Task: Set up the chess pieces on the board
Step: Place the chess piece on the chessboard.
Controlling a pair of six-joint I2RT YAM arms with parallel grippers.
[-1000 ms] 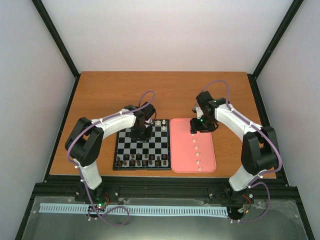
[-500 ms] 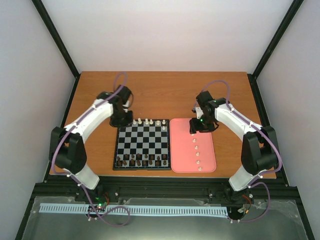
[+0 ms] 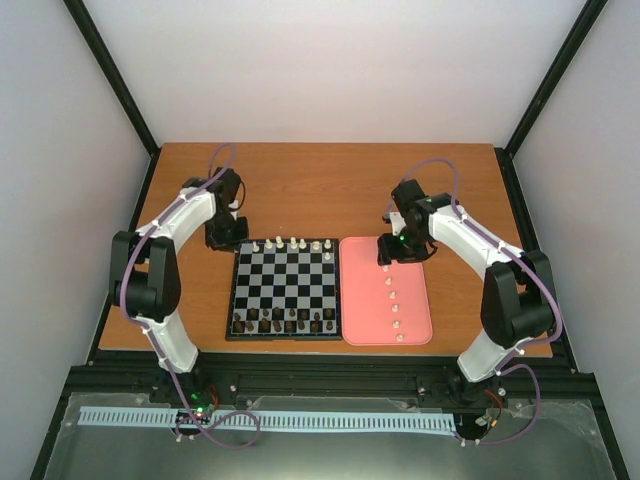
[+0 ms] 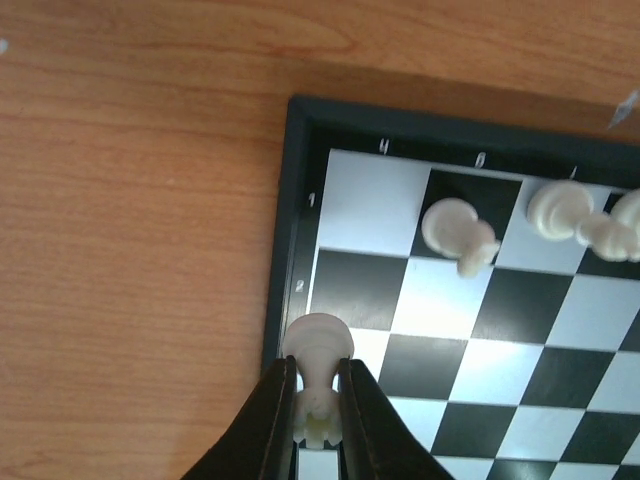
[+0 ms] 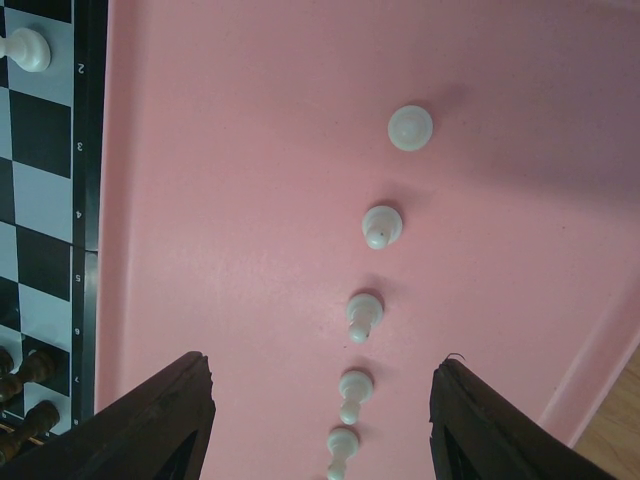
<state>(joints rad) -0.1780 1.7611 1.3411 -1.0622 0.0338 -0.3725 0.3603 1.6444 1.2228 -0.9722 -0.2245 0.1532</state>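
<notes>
The black-and-grey board (image 3: 231, 300) lies left of centre. Several white pieces (image 3: 293, 243) stand on its far row. My left gripper (image 3: 225, 232) hovers at the board's far left corner (image 4: 290, 170). It is shut on a white piece (image 4: 318, 350), held upright between the fingers (image 4: 278, 400). Other white pieces (image 4: 455, 228) stand on nearby squares. My right gripper (image 3: 400, 250) is open and empty above the pink tray's far end. A row of white pawns (image 5: 364, 312) runs below it between the wide-apart fingers (image 5: 170, 420).
The pink tray (image 3: 415, 290) lies right of the board and holds several white pawns (image 3: 395, 310) in a line. Dark brown pieces (image 3: 285, 322) fill the board's near rows. They also show in the right wrist view (image 5: 25, 385). Bare wooden table (image 4: 130, 220) lies left of the board.
My left gripper has swung from over the board's far middle to its far left corner, holding the white piece. The right arm has barely moved.
</notes>
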